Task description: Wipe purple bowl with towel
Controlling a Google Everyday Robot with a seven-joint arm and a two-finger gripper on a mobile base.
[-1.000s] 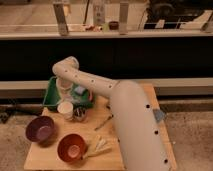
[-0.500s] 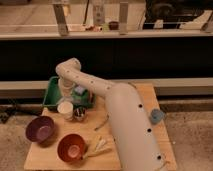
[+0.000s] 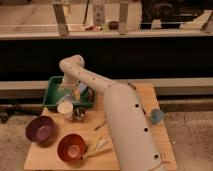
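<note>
Currently the gripper [image 3: 67, 91] hangs over the green tray [image 3: 50, 98] — grip state cannot be told. The purple bowl [image 3: 40, 130] sits nearer the camera, leftward, at the table [image 3: 146, 99] edge — orange bowl [image 3: 71, 148] beside it.

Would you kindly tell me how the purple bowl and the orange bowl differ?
The purple bowl is dark maroon; the orange bowl is orange-red. The purple bowl sits at the left edge of the table; the orange bowl lies right of it, nearer the front. Both are round, upright and similar in size. The gripper is at the green tray, away from both.
</note>
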